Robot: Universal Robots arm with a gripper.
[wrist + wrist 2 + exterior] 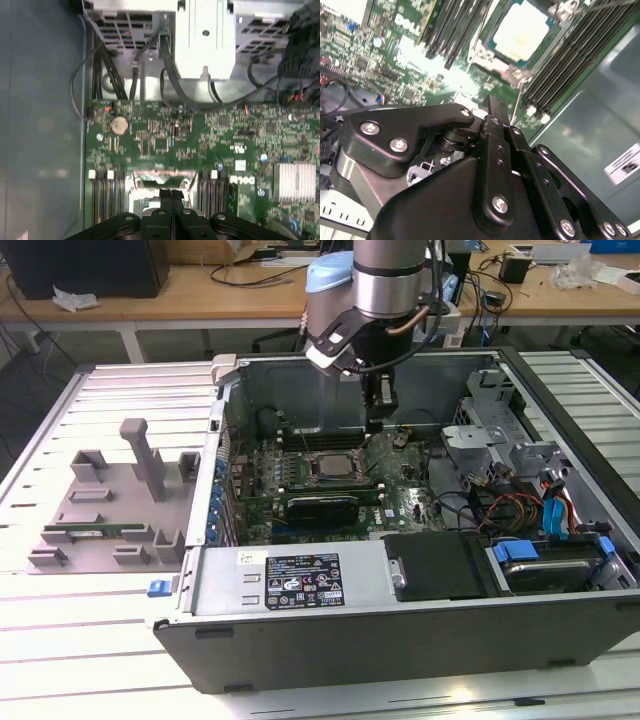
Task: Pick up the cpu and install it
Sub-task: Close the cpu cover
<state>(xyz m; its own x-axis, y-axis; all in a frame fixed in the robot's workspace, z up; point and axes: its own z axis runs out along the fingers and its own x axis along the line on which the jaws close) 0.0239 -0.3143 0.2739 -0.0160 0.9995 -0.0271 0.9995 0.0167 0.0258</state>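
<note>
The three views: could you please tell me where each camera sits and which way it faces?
Exterior view: off the arm, raised, looking down into the open case; shows the arm and gripper.
First wrist view: on the wrist, looking along the shut gripper at the motherboard.
Second wrist view: on the wrist, looking past the gripper at the cpu.
Shared: both wrist views show gripper and motherboard; the exterior view also shows the cpu.

Electronics lab: open computer case (400,590) on slatted metal table (60,660); cluttered wooden workbenches (200,302) behind
</note>
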